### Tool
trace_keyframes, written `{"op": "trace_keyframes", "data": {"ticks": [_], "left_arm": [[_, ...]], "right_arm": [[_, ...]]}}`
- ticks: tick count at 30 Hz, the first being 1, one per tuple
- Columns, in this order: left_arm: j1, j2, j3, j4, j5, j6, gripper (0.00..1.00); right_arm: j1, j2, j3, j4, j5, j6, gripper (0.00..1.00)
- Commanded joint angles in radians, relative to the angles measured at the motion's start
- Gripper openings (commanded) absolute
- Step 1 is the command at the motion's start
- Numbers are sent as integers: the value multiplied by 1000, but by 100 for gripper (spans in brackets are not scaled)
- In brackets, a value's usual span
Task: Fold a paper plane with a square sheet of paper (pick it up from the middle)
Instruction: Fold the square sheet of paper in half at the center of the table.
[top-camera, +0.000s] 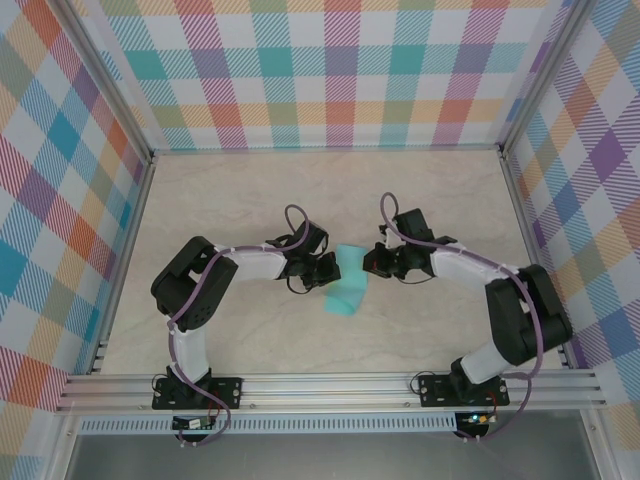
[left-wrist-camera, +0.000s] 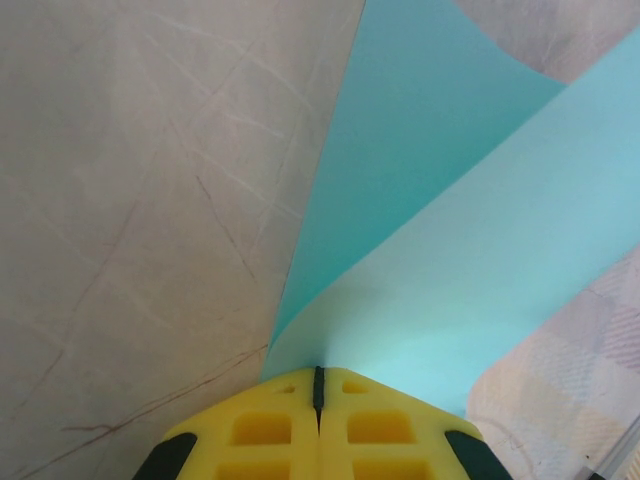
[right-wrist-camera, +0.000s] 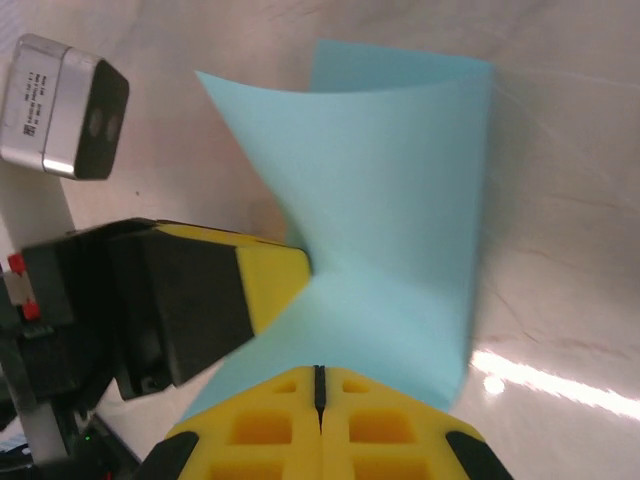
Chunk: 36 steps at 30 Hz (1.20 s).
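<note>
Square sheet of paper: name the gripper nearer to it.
Neither: both hold the square sheet of paper, the left gripper shut on its left edge, the right gripper on its right edge.

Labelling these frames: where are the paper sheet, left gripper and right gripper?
paper sheet (top-camera: 347, 283), top view, middle.
left gripper (left-wrist-camera: 318, 377), left wrist view, between fingertips.
right gripper (right-wrist-camera: 318, 377), right wrist view, between fingertips.

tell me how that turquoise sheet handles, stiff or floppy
Probably floppy: the square sheet of paper bows into a curve between the shut left gripper and right gripper. Likely very light, since two edge pinches hold it. Could crease easily where pinched.
</note>
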Motion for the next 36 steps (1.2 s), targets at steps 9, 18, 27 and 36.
{"op": "trace_keyframes", "data": {"ticks": [9, 18, 27, 36], "left_arm": [[-10, 168, -88, -304, -151, -21, 0], [-9, 175, -107, -332, -165, -22, 0], [-10, 172, -108, -318, -152, -15, 0], [-11, 180, -96, -320, -152, -14, 0]], "right_arm": [[6, 210, 61, 86, -91, -59, 0], [-114, 205, -12, 68, 32, -110, 0], [-150, 21, -21, 50, 95, -62, 0], [-39, 117, -2, 107, -115, -19, 0]]}}
